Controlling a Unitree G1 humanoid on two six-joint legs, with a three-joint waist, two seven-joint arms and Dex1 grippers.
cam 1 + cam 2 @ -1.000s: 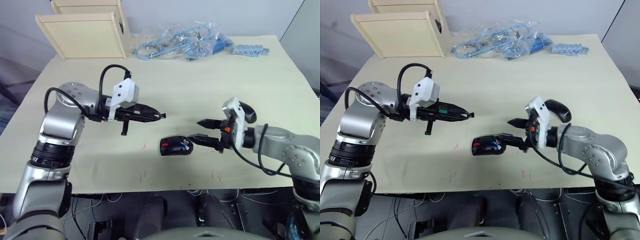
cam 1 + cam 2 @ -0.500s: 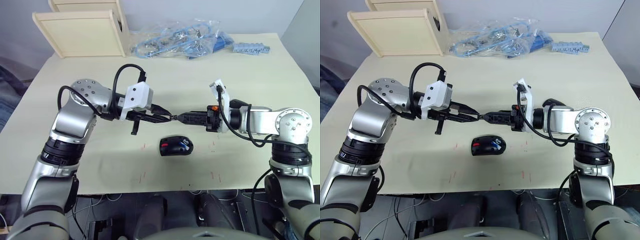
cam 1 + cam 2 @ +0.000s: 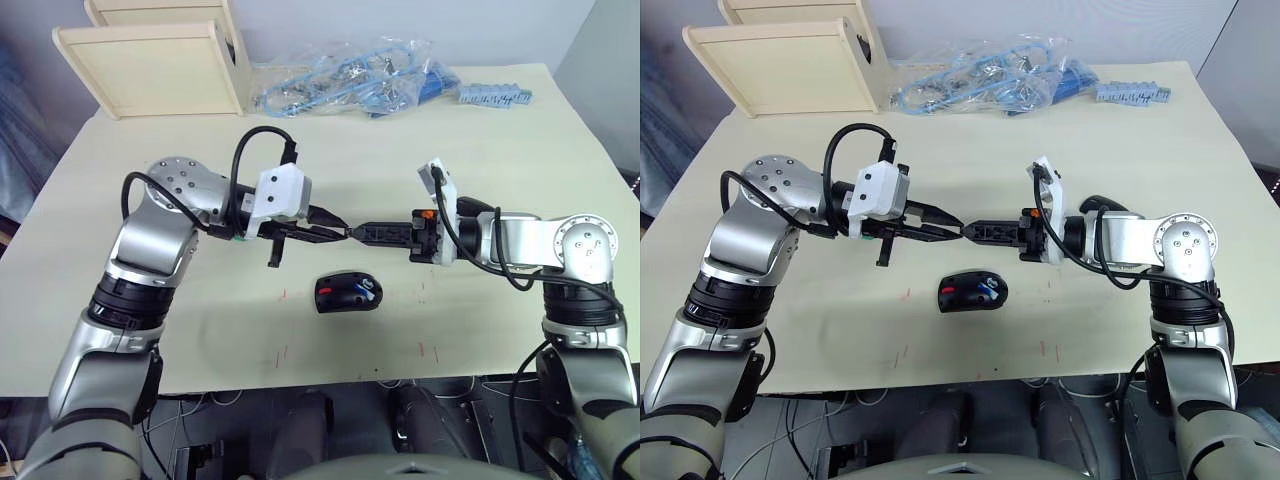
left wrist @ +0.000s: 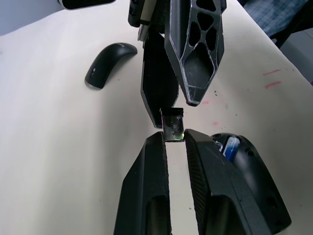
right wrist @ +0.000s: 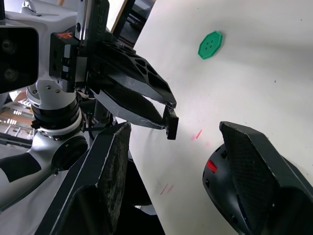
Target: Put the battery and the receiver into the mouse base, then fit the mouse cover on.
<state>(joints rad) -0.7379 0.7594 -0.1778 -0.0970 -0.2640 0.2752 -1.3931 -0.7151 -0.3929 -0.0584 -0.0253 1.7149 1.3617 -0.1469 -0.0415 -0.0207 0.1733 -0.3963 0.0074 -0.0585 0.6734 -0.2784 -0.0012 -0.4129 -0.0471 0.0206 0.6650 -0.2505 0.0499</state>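
Note:
The black mouse base (image 3: 348,293) with its red mark lies on the table, and the blue battery (image 4: 231,146) sits in its compartment. Just above and behind the base, my left gripper (image 3: 343,233) is shut on the receiver (image 4: 172,125), a small dark rectangular piece held at its fingertips. My right gripper (image 3: 364,232) faces it tip to tip. It is open, with one finger (image 5: 110,171) on each side of the receiver, not closed on it. The mouse cover (image 4: 110,63), a plain black shell, lies on the table behind my right arm.
Wooden boxes (image 3: 150,65) stand at the back left. A plastic bag of blue cables (image 3: 350,85) and a blue strip of parts (image 3: 495,97) lie along the far edge. A green disc (image 5: 210,45) lies on the table. Red marks dot the front.
A second ago my right gripper was beside the mouse base and my left was farther left. Both have since come together above the base and have held there for half a second.

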